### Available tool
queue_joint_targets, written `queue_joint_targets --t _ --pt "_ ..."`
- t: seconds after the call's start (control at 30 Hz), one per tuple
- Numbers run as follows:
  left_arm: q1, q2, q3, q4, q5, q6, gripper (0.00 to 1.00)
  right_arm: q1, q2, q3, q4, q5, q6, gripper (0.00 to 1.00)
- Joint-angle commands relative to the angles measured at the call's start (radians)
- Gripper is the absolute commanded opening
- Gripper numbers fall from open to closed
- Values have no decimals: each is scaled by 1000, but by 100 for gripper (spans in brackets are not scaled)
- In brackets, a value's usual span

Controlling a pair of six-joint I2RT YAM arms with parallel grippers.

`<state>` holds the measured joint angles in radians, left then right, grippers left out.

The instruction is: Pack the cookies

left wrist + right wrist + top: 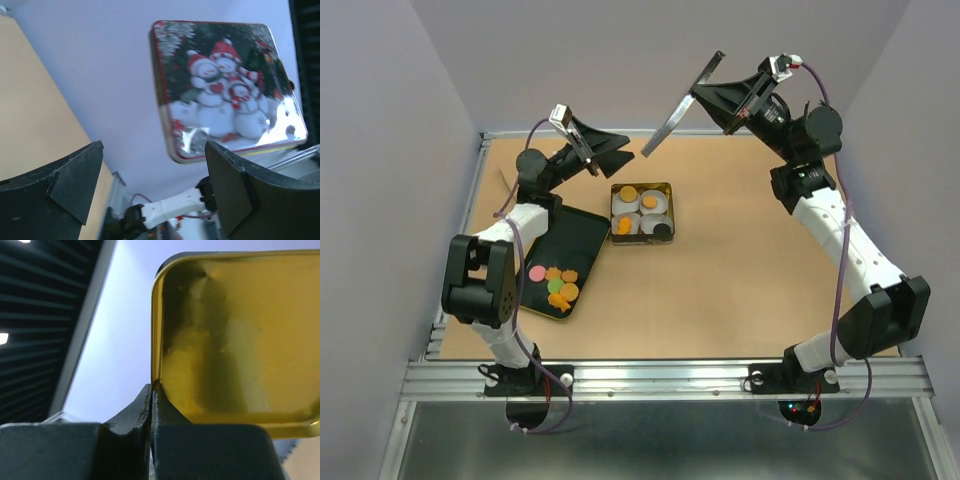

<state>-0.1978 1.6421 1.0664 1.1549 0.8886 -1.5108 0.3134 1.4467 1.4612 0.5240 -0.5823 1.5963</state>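
The cookies (560,285) lie in a cluster on a black tray (570,235) at the left: a pink one, a green one and several orange ones. Three more orange cookies (629,192) sit in white paper cups inside the open square tin (641,186). My right gripper (700,97) is shut on the edge of the tin lid (670,125), holding it tilted high above the table's far side. The right wrist view shows the lid's gold underside (240,335) pinched partway along its side edge. The lid's snowman face (230,90) shows in the left wrist view. My left gripper (626,148) is open and empty, raised beside the lid.
The tin stands mid-table, just right of the tray. One cup (662,229) in the tin holds something dark. Grey walls enclose the table on three sides. The brown table (740,280) has a metal rail (670,375) along its near edge.
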Motion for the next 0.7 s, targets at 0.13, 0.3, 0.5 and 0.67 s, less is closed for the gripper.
queue_joint_targets --t 0.13,0.3,0.5,0.67 --pt "-26 82 20 620 -39 -285 95 -7 83 36 669 -18 395 0" --pt "-26 120 67 725 -103 -379 95 -7 98 11 734 -4 432 0" --pt "-15 119 67 759 -155 -420 95 -7 116 20 766 7 445 0" --pt "-8 140 121 776 -188 -463 95 -7 165 47 812 -2 485 0"
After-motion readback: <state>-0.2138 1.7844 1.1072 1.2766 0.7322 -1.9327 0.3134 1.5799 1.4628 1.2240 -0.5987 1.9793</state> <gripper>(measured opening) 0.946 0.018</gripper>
